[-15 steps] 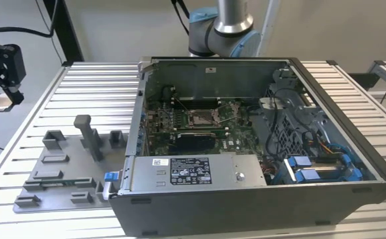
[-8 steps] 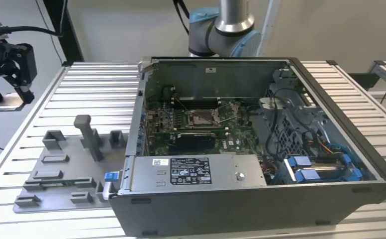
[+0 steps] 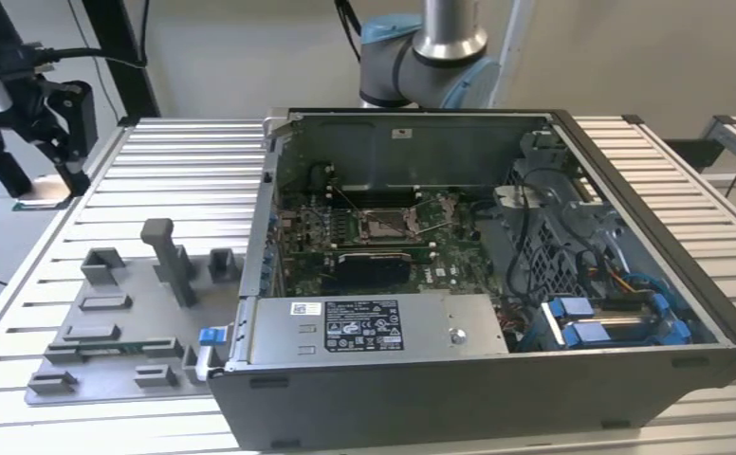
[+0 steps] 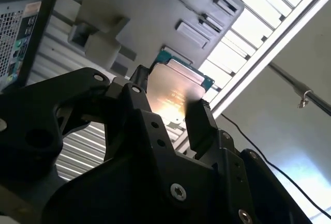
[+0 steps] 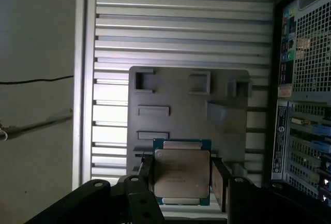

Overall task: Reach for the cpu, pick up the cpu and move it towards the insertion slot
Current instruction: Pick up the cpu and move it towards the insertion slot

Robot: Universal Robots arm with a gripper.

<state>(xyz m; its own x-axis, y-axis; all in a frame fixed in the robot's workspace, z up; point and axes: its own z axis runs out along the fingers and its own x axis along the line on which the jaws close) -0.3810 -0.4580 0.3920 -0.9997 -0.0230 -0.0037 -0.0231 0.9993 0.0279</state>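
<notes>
Cpu (image 5: 181,174): clamped in the hand (image 5: 182,170), clear above the fixture tray (image 5: 176,94); we judge carry toward insertion slot (image 3: 381,223) current, needing level hold.

The cpu (image 5: 182,176), a square chip with a pale silver top and teal rim, sits clamped in the hand (image 5: 181,187). The insertion slot (image 3: 381,225), silver-framed, lies inside the computer case (image 3: 495,379).

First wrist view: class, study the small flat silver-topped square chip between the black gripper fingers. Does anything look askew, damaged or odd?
Nothing stands out. The small flat silver-topped cpu sits square between the jaws of the black gripper, with no visible crack, bend or tilt.
</notes>
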